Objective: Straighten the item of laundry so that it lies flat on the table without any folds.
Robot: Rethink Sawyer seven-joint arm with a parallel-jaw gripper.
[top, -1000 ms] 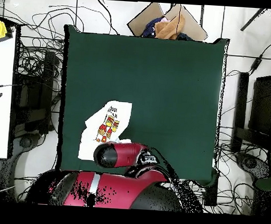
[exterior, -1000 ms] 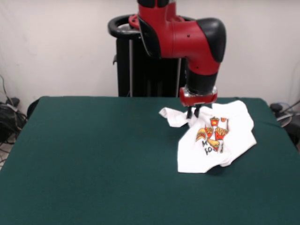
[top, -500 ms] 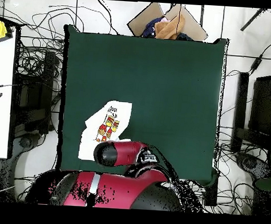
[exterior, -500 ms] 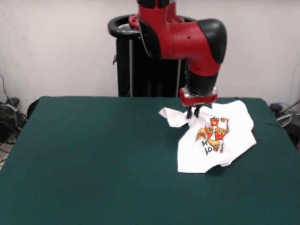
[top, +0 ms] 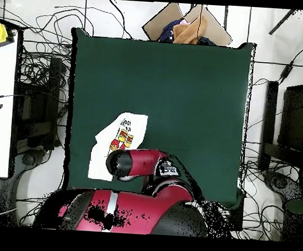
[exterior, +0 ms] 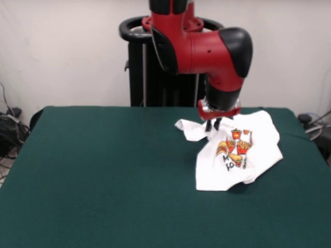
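The item of laundry [exterior: 258,140] is a white T-shirt with a red-orange food print, lying crumpled at the far right of the green table [exterior: 103,170]. Its lower edge is folded under and one sleeve sticks out to the left. My gripper [exterior: 212,126] comes down at a slight tilt onto the shirt's upper left part, its two fingers close together and pinching a raised ridge of cloth. In the overhead view the shirt [top: 101,159] lies near the table's [top: 181,94] lower left corner, and the red arm [top: 142,163] covers part of it and hides the gripper.
The shirt's right side lies near the table's right edge in the front view. In the overhead view a cardboard box [top: 186,25] with cloth sits beyond the table's top edge. Cables lie on the floor all round.
The arm's elbow has swung a little and the wrist has stayed at the same height. The sleeve under the gripper has stayed where it was. The rest of the shirt has not moved.
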